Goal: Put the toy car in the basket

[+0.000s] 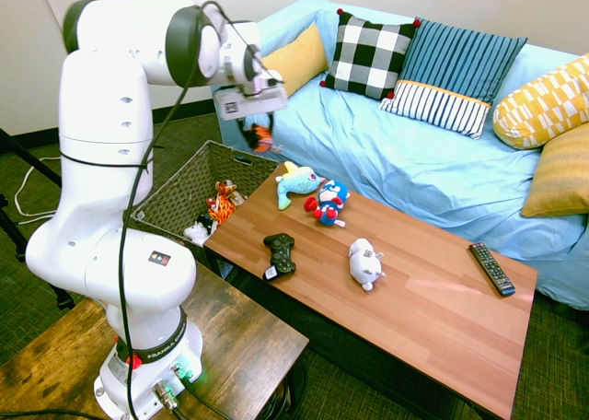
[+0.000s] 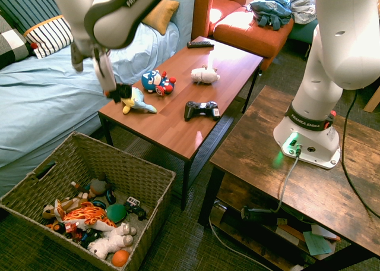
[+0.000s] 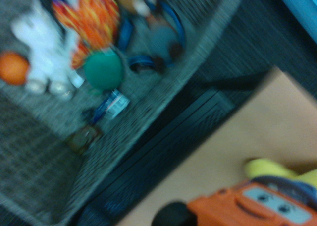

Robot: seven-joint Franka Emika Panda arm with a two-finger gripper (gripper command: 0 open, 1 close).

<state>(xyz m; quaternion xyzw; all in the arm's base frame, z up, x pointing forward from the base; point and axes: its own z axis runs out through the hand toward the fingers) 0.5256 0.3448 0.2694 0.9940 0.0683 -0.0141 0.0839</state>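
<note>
**Toy car held in the air at the worktop's basket end**

The gripper [image 1: 260, 136] points down and is closed on the toy car [image 1: 263, 140], an orange vehicle with black wheels. The wrist view shows its orange body and a dark wheel at close range, blurred. In the second exterior view the gripper [image 2: 113, 90] hangs over the worktop corner nearest the basket, just beside the teal fish plush [image 2: 139, 101]. The car is clear of the surface and not in the basket.

The worktop [image 1: 433, 319] is a low table with a reddish wood-grain top. On it lie 3 plush toys, a black game controller [image 1: 279, 253] and, at the far end, a remote control [image 1: 490, 268]. The surface looks clean and flat.

The basket [image 2: 145, 175] is dark woven wicker with flaring sides. It stands on the green carpet at the end of the worktop and holds a pile of toys, among them an orange tiger plush [image 2: 84, 214].

A sofa under a light blue cover [image 1: 414, 171] runs along the worktop, carrying 6 cushions in checked, striped and yellow patterns. An orange-red seat [image 2: 249, 27] stands beyond.
</note>
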